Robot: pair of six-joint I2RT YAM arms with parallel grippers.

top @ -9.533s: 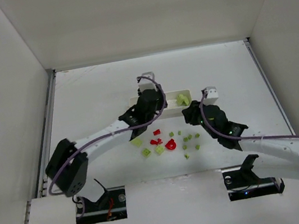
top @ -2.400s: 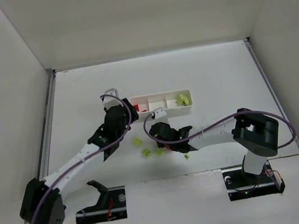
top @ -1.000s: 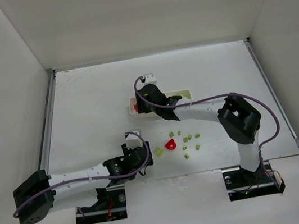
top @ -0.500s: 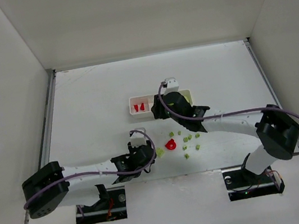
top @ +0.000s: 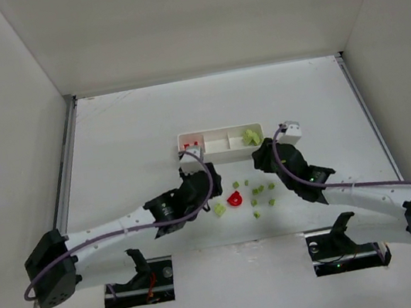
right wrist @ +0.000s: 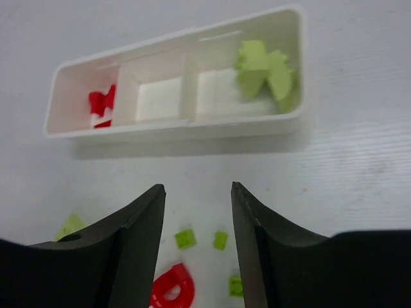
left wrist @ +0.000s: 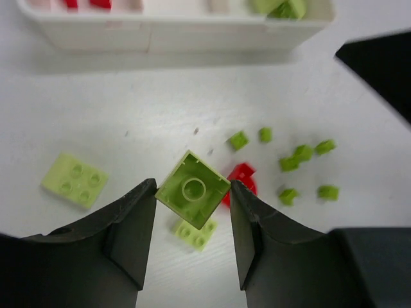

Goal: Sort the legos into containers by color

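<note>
- left gripper [left wrist: 192, 188]: jaws drawn in to brick width on one light green brick [left wrist: 192, 199], which I hold lifted off the table [left wrist: 128, 109]
- the brick sits skewed between the fingers, a corner turned toward each, so the hold looks to be across corners rather than on flat faces
- handling, my judgement: hard, rigid, smooth plastic and very light. Squeeze will not hurt it, but a corner hold may let it pivot or pop out. Two opposite side walls are the better place to take hold
- right gripper [right wrist: 197, 188]: jaws well apart, nothing between them. It hovers on the near side of the tray [right wrist: 192, 131]
- the tray lies far of both grippers, with red bricks [right wrist: 101, 102] in its left end compartment and green bricks [right wrist: 263, 70] in its right end compartment
- the held brick belongs with the green ones, I judge. From the left wrist that compartment is far and to the right of the brick
- loose on the table under the left gripper: a flat green plate [left wrist: 75, 179] to the left and a green piece [left wrist: 196, 232] just below the held brick
- a red piece [left wrist: 243, 176] is partly hidden at the right finger, and small green bits [left wrist: 302, 154] lie further right
- the small bits are far narrower than the jaws, so I expect fingertip-only picks
</note>
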